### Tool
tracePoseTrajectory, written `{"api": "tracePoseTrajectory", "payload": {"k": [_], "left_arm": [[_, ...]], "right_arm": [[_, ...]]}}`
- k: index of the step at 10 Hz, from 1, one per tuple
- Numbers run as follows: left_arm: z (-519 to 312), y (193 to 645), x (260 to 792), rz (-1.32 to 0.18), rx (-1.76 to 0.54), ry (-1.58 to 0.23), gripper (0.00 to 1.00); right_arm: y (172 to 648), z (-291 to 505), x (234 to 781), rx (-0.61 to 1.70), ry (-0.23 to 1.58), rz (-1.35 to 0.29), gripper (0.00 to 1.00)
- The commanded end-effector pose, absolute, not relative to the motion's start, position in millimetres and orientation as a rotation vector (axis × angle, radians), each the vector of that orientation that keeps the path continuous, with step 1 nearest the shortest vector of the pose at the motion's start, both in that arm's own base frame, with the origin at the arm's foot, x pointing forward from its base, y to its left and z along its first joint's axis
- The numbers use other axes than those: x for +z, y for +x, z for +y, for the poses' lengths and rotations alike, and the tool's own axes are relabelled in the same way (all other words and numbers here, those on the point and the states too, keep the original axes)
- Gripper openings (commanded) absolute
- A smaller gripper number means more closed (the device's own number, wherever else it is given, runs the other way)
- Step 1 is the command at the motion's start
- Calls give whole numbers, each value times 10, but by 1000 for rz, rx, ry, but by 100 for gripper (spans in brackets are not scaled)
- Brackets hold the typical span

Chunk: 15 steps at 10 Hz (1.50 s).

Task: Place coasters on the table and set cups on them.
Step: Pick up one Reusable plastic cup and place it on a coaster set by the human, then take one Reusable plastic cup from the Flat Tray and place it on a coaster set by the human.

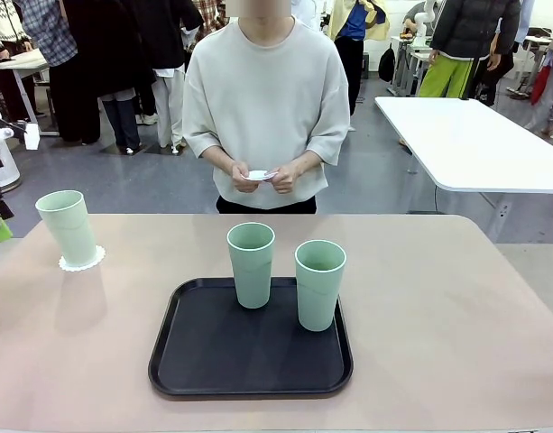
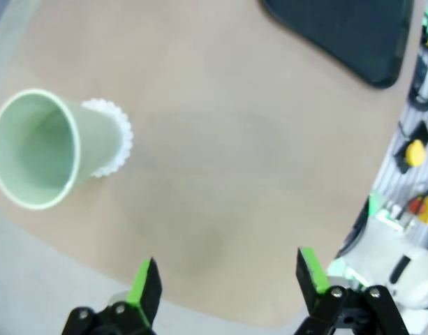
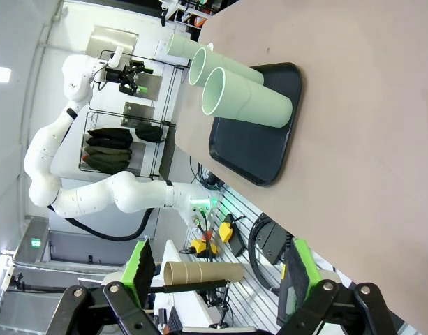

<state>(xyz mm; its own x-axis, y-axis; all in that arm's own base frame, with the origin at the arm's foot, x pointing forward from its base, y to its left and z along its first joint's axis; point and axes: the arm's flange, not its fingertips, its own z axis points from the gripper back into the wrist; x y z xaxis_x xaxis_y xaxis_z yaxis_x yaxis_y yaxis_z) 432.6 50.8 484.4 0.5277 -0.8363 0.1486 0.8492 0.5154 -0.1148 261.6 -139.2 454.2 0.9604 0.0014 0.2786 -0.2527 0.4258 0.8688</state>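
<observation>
Cups (image 1: 251,264): one on its coaster (image 1: 82,262), two to go.
Worktop (image 1: 456,307) bears the black tray (image 1: 195,361) with two cups; the third cup (image 1: 67,225) stands far left. Both arms' jaws gape wide, empty. Next needs the spare coaster (image 1: 259,175), seemingly in the person's hands (image 1: 281,178), laid down, then a tray cup gripped.

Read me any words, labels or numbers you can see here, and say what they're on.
None readable. The cups, coaster, black tray and table are plain.
The white item in the person's hands shows no legible print.
A small green sign in the background is too blurred.
</observation>
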Motion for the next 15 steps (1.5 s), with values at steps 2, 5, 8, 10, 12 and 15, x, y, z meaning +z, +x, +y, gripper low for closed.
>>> {"api": "tracePoseTrajectory", "payload": {"k": [2,5,8,10,12,15], "left_arm": [[546,4341,4912,-69,-1012,-153,100],[546,4341,4912,-69,-1012,-153,100],[549,4342,4893,-80,-1016,-164,100],[515,3749,4653,-339,-823,-663,100],[621,3445,4674,-487,-580,-995,100],[1319,3376,4594,-556,-388,-1300,100]], "right_arm": [[2616,-1391,4558,171,1138,-263,100],[2616,-1391,4558,171,1138,-263,100],[2616,-1391,4558,171,1138,-263,100],[2616,-1391,4558,171,1138,-263,100],[2616,-1391,4558,171,1138,-263,100],[2616,-1391,4558,171,1138,-263,100]]}}
